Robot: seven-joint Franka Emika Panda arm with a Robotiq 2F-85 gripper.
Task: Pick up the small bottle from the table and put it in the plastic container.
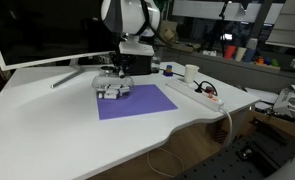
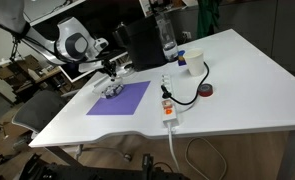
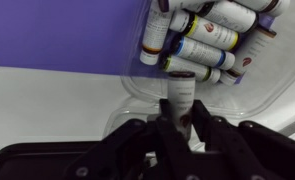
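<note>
In the wrist view my gripper (image 3: 178, 122) is shut on a small bottle (image 3: 178, 92), a dark cylinder with a pale label, held at the near rim of the translucent plastic container (image 3: 277, 75). Several similar small bottles (image 3: 202, 35) lie inside the container. In both exterior views the gripper (image 1: 115, 78) (image 2: 110, 80) hangs low over the container (image 1: 113, 90) (image 2: 113, 89), which sits at the far corner of a purple mat (image 1: 137, 101) (image 2: 119, 98) on the white table (image 1: 67, 130) (image 2: 227, 90).
A white power strip (image 1: 197, 93) (image 2: 168, 105) with black cable lies beside the mat. A white cup-like cylinder (image 1: 191, 74) (image 2: 183, 59), a tall black box (image 1: 135, 62) (image 2: 139, 42) and a monitor (image 1: 37, 35) stand at the back. A clear water bottle (image 2: 168, 40) stands near the box.
</note>
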